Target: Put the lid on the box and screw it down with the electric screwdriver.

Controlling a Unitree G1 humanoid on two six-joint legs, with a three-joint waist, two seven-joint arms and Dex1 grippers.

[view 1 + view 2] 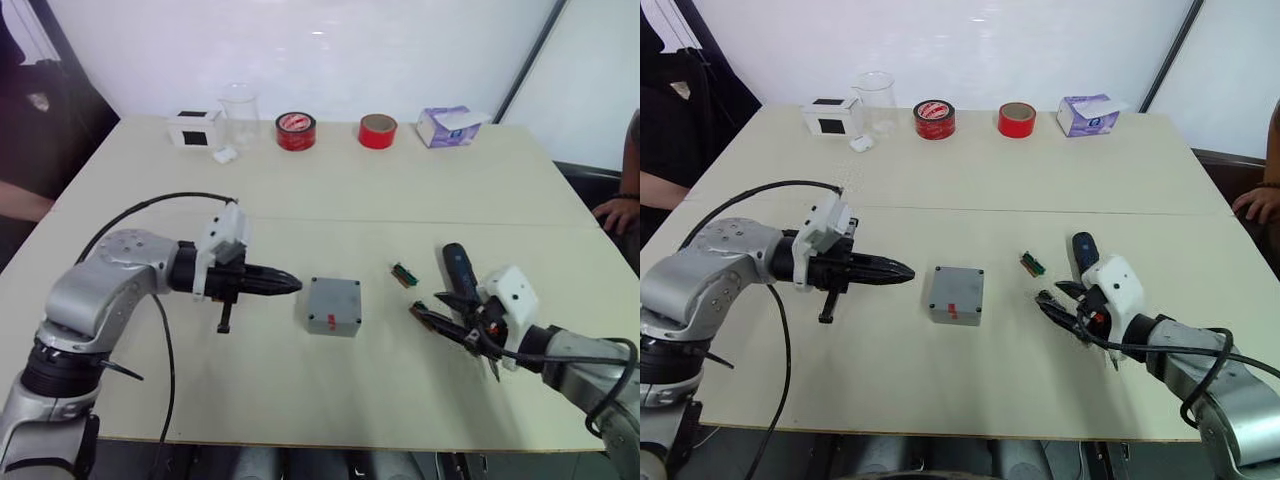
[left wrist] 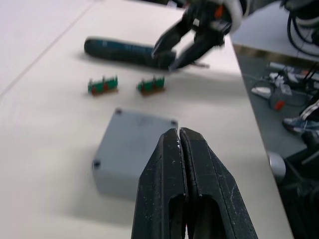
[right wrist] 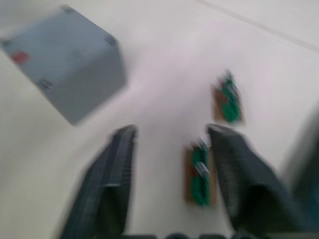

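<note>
You have one grey box [image 1: 333, 306] on the table [image 1: 330, 190], with the lid [image 2: 137, 130] already sitting on top of it, near the middle of the front half. One electric screwdriver [image 1: 459, 270] lies flat to the right of the box, just beside your right gripper [image 1: 446, 322], whose two fingers are partly open and holding nothing. Two small green terminal blocks [image 2: 103, 85] lie between the box and the screwdriver; one sits between the right gripper's open fingers. Your left gripper [image 1: 290, 285] hovers just left of the box, its fingers pressed together on nothing. Along the far edge stand two red tape rolls [image 1: 295, 130], one clear beaker [image 1: 238, 107], one white-and-black cube [image 1: 195, 128] and one purple tissue carton [image 1: 447, 125]. A person's hand [image 1: 618, 212] rests at the right edge.
</note>
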